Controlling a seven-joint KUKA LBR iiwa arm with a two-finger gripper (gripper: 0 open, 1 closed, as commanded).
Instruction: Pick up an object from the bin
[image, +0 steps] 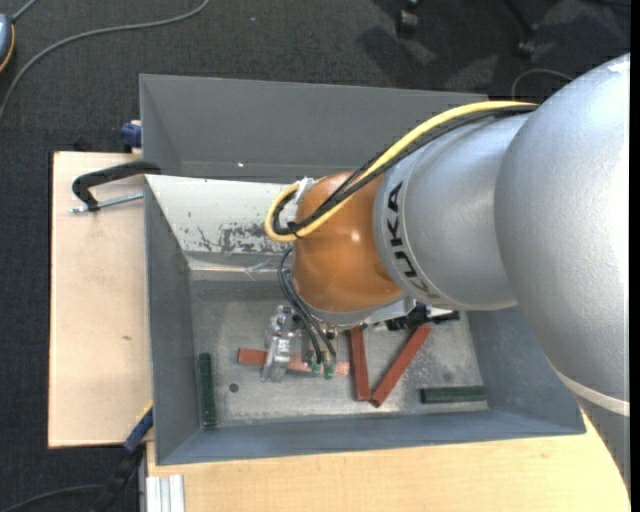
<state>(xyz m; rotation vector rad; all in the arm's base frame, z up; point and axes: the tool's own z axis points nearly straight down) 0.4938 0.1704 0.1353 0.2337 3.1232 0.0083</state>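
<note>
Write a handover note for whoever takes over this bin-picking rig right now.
Gripper: down near the floor of the bin, left of centre, over a flat red-brown strip; grip unclear.
Around: straight red-brown bar and slanted red-brown bar to its right; left green bar by the left wall; right green bar at lower right.
Done: nothing lifted. Left: grasp one thing, raise it out.

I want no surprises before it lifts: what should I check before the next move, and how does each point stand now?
1. Aim: ok, pincer sits low over the red-brown flat strip mid-floor.
2. Hold on that strip: cannot tell.
3. Clear of nearest red-brown stick: ok, it lies apart, on the arm's side.
4. Clear of green stick: ok, it lies by the opposite wall.
5. Clear of bin wall: ok.
</note>
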